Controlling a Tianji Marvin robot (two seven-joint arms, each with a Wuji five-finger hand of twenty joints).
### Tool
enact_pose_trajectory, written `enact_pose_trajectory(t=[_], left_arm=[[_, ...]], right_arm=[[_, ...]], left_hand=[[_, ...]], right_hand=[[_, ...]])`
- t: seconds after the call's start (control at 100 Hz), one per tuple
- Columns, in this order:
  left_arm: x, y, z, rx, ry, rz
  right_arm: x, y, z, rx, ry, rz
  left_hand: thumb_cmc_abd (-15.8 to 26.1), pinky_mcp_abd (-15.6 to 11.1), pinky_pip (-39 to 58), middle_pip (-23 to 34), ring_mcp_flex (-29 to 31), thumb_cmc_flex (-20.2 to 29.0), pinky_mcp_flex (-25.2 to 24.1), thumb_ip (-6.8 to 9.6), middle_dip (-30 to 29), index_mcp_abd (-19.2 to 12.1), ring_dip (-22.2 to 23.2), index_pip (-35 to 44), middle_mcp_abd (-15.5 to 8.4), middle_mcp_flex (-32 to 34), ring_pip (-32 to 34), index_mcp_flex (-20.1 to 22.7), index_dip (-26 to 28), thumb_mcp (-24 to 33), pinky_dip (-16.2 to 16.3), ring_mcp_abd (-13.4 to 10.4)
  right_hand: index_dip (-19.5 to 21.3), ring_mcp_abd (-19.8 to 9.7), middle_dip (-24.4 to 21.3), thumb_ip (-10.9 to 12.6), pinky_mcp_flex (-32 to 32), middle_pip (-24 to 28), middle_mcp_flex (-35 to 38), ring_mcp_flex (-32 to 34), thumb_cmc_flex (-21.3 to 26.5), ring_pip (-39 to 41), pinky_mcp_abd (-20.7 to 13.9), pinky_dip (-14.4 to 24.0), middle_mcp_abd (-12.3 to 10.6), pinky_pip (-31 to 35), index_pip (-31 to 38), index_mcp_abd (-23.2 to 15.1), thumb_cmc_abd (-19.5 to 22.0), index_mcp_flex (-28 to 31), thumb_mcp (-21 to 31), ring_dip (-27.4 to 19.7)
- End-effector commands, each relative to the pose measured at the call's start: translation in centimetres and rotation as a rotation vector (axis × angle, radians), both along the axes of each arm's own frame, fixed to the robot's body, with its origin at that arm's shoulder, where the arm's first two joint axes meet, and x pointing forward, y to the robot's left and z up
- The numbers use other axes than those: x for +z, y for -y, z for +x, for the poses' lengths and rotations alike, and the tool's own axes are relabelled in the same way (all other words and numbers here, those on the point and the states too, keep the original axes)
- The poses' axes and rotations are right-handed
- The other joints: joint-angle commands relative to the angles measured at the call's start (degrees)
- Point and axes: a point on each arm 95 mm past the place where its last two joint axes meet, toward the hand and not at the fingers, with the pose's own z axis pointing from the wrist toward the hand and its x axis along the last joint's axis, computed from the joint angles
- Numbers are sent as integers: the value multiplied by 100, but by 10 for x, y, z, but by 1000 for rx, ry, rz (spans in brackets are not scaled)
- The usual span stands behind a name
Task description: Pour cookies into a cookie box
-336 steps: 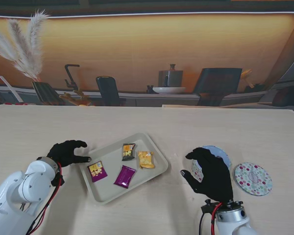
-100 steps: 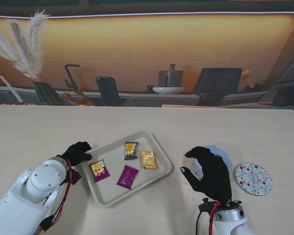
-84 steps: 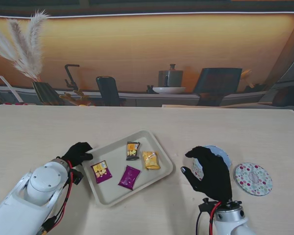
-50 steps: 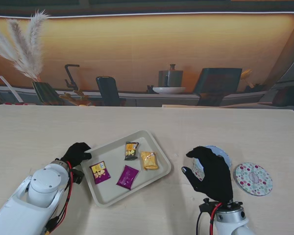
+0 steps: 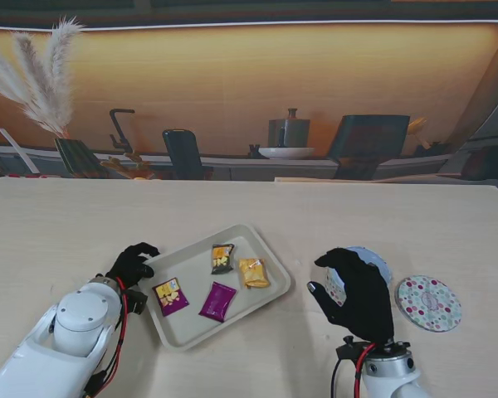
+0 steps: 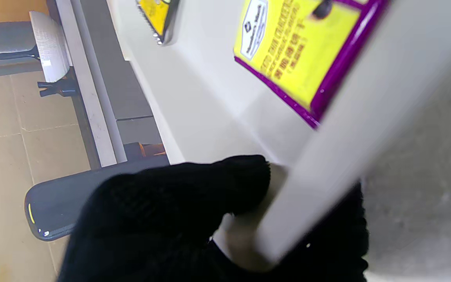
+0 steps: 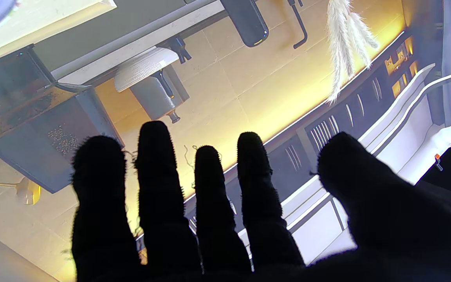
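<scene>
Gripping the left rim of the tray point(image 5: 270, 259), the left hand point(image 5: 133, 264) sits at eight o'clock on the table in the stand view; four cookie packets point(image 5: 220, 287) lie on the tray. At four o'clock the right hand point(image 5: 357, 294) hovers, fingers spread and empty, over the cookie box point(image 5: 372, 261), its dotted lid point(image 5: 428, 303) beside it.

Left wrist view: thumb point(image 6: 225, 188) pinches the tray edge point(image 6: 350, 149).

Right wrist view: fingers point(image 7: 155, 176) splayed wide.

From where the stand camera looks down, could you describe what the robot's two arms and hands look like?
Both arms have glossy white rounded shells. The left hand and right hand are five-fingered, covered in black knit gloves. Red and black cables run along the left forearm, and a red cable loops at the right wrist beside a dark cuff.
</scene>
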Motion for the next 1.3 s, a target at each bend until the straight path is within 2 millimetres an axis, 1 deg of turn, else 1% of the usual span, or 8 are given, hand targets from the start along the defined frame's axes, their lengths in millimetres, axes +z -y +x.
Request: enact_pose_trajectory(t=[0.0, 0.03, 0.08, 0.3, 0.37, 0.57, 0.82, 1.29], left_arm=[[-23, 16, -18, -40, -90, -63], [-22, 17, -19, -44, -94, -74], [-21, 18, -19, -50, -92, -75], [-17, 24, -19, -34, -81, -73], [-17, 25, -20, -17, -74, -62], [-11, 29, -21, 62, -22, -46], [-2, 30, -21, 103, 27, -56], [20, 34, -26, 177, 113, -117]], right_arm=[[-1, -4, -1, 10, -14, 3], [-1, -3, -1, 10, -14, 3], [-1, -3, -1, 8, -14, 3], [-1, -1, -3, 3, -9, 1], [0, -1, -3, 1, -7, 2], [-1, -1, -2, 0, -9, 1], [-2, -1, -2, 1, -10, -2], [-3, 0, -2, -4, -10, -6]], left_hand=[[170, 1468, -473, 92, 286, 465, 490, -264, 283, -280, 358, -875, -171, 419, 315, 178, -1414, 124, 804, 904], [171, 1474, -529, -16, 267, 549, 454, -349, 462, -107, 515, -748, -76, 498, 268, 981, -1894, 50, 976, 937], [170, 1474, -509, -115, 311, 553, 511, -365, 593, -97, 571, -785, -40, 602, 280, 1501, -2069, 57, 1035, 942], [47, 1473, -387, -257, 454, 604, 730, -496, 1141, -319, 809, -828, -18, 918, 442, 2431, -2243, 172, 1295, 1149], [-9, 1473, -229, -155, 543, 584, 854, -520, 1572, -485, 1080, -415, -101, 1042, 651, 2436, -1910, 243, 1548, 1196], [48, 1473, 695, 353, 722, 690, 1042, -721, 3134, -854, 2526, 853, -477, 1144, 1276, 1988, -544, 164, 2848, 1067], [104, 1474, 1256, 575, 809, 704, 1331, -715, 3500, -966, 2913, 1237, -588, 1174, 1603, 1945, -161, 152, 3102, 1010], [22, 1474, 1709, 778, 934, 648, 1767, -725, 3730, -964, 3106, 1406, -582, 1248, 2014, 1975, 68, 337, 3134, 979]], right_hand=[[-73, 129, 31, 165, -59, -1, -62, 49, -244, 0, 49, -66, 25, -109, 6, 97, 92, -52, -66, -53], [-74, 130, 30, 166, -59, -3, -62, 47, -244, -1, 49, -67, 24, -109, 8, 101, 87, -45, -67, -54], [-75, 135, 31, 166, -68, 0, -55, 45, -244, -4, 45, -73, 24, -116, 9, 100, 93, -29, -68, -54], [-85, 130, 27, 167, -93, -7, -50, 31, -236, -13, 51, -90, 21, -141, -1, 95, 92, 7, -72, -57], [-85, 131, 27, 168, -101, -6, -43, 22, -227, -18, 48, -93, 21, -145, -2, 94, 84, 19, -67, -58], [-85, 118, 27, 166, -116, -5, -51, 5, -220, -24, 40, -102, 23, -154, -5, 87, 103, 51, -66, -58], [-82, 104, 29, 166, -145, 0, -45, -22, -211, -46, 29, -116, 24, -172, -6, 87, 113, 92, -66, -65], [-73, 97, 33, 163, -173, 9, -46, -57, -200, -75, 20, -135, 23, -185, -7, 88, 125, 125, -60, -71]])
